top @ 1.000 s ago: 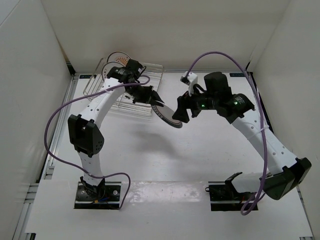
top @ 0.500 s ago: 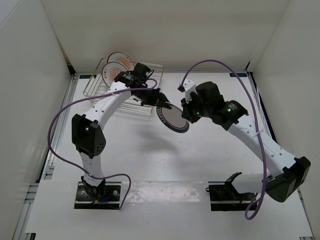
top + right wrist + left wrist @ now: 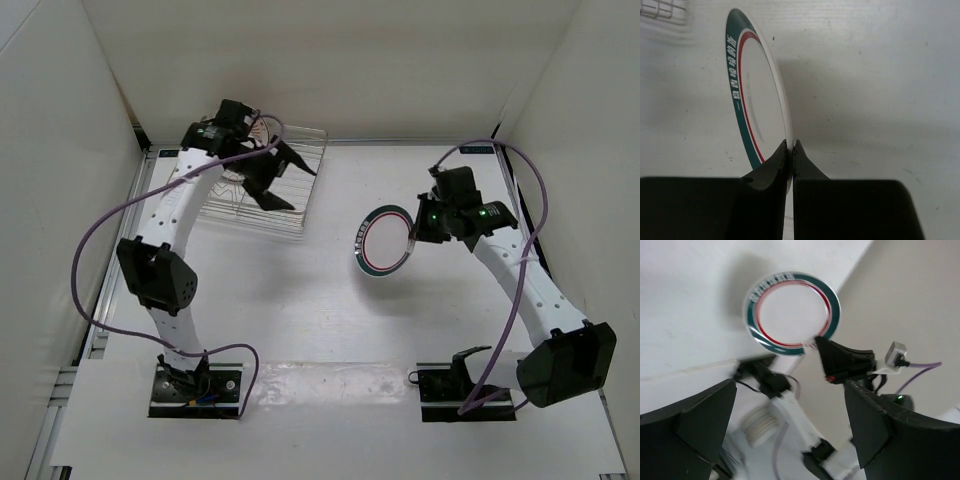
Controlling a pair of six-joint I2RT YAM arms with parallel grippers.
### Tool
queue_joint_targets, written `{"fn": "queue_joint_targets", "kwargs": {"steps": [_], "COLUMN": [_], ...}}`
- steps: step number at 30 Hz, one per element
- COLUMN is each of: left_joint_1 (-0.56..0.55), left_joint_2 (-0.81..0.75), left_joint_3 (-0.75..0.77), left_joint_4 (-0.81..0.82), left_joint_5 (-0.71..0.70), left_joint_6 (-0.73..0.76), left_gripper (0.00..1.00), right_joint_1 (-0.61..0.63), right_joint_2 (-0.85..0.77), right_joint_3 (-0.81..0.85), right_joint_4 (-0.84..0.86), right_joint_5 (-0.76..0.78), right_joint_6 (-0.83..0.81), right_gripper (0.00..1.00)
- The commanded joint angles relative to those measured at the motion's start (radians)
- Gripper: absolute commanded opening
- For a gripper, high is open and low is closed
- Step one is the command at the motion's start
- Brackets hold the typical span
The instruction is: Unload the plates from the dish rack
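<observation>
Right gripper [image 3: 413,232] pinches the plate [image 3: 382,240] tight by its green-and-red rim.
The plate is tipped up over the table [image 3: 330,320], far from the dish rack [image 3: 312,152]. The left gripper [image 3: 280,178] is wide open above the rack, holding nothing.

plate [image 3: 383,240]: white centre, dark green rim band with white lettering, thin red ring just inside the band, pale outer edge. dish rack [image 3: 310,180]: plain silver wire. left gripper [image 3: 790,385] and right gripper [image 3: 790,145]: black fingers. arms [image 3: 180,205]: white links, black joints. cables [image 3: 100,240] purple. green light [image 3: 480,211] on right wrist. table [image 3: 320,320] and walls [image 3: 350,60] white.
</observation>
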Motion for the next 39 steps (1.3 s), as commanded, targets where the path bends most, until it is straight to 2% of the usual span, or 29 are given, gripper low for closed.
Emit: {"fn": "queue_joint_targets", "kwargs": {"steps": [1,4,5,6,7,8,11,16,20,21,23,24,26,27,28,30,31,33,39], "left_joint_1": [0.06,0.092,0.112,0.115,0.114,0.117,0.123,0.215,0.317,0.319,0.406,0.402,0.422,0.426,0.436,0.443,0.458,0.477,0.52], "left_joint_2": [-0.119,-0.176,-0.182,-0.184,-0.176,-0.167,-0.115,-0.056,-0.029,-0.026,-0.01,-0.009,0.017,0.04,0.056,0.129,0.143,0.169,0.161], "left_joint_3": [-0.017,-0.164,-0.168,-0.166,-0.142,-0.126,-0.071,-0.08,-0.124,-0.128,-0.161,-0.166,-0.175,-0.157,-0.142,-0.056,-0.036,-0.011,-0.065], "left_joint_4": [-0.134,-0.071,-0.079,-0.094,-0.105,-0.14,-0.192,-0.264,-0.306,-0.315,-0.303,-0.287,-0.231,-0.217,-0.22,-0.264,-0.273,-0.267,-0.096], "left_joint_5": [-0.181,-0.331,-0.366,-0.474,-0.518,-0.642,-0.74,-0.716,-0.684,-0.678,-0.648,-0.648,-0.623,-0.618,-0.615,-0.602,-0.599,-0.586,-0.562], "left_joint_6": [0.361,0.484,0.504,0.532,0.605,0.609,0.604,0.44,0.29,0.238,0.187,0.17,0.152,0.146,0.144,0.132,0.129,0.1,0.017], "left_gripper": [1.0,1.0,1.0,1.0,0.99,0.99,0.96,0.9,0.9,0.92,0.96,1.0,1.0,1.0,1.0,1.0,1.0,1.0,1.0], "right_joint_1": [-0.059,-0.122,-0.139,-0.156,-0.16,-0.176,-0.214,-0.272,-0.3,-0.308,-0.32,-0.328,-0.338,-0.342,-0.34,-0.342,-0.342,-0.377,-0.384], "right_joint_2": [-0.017,-0.003,0.003,0.016,0.037,0.057,0.112,0.235,0.272,0.279,0.29,0.293,0.295,0.296,0.298,0.286,0.281,0.249,0.174], "right_joint_3": [-0.071,-0.152,-0.173,-0.178,-0.186,-0.186,-0.21,-0.229,-0.235,-0.234,-0.224,-0.221,-0.223,-0.217,-0.209,-0.186,-0.183,-0.189,-0.2], "right_joint_4": [0.009,0.053,0.064,0.07,0.064,0.061,0.052,0.108,0.141,0.124,0.107,0.095,0.067,0.055,0.043,-0.031,-0.046,-0.057,-0.048], "right_joint_5": [-0.108,-0.153,-0.159,-0.152,-0.141,-0.12,-0.11,-0.198,-0.212,-0.189,-0.179,-0.169,-0.141,-0.13,-0.068,-0.005,0.082,0.107,0.092], "right_joint_6": [0.147,0.206,0.222,0.227,0.233,0.259,0.316,0.408,0.397,0.388,0.358,0.355,0.344,0.339,0.325,0.322,0.303,0.284,0.262], "right_gripper": [0.0,0.0,0.0,0.0,0.0,0.0,0.0,0.0,0.0,0.0,0.0,0.06,0.17,0.38,0.49,0.63,0.65,0.69,0.69]}}
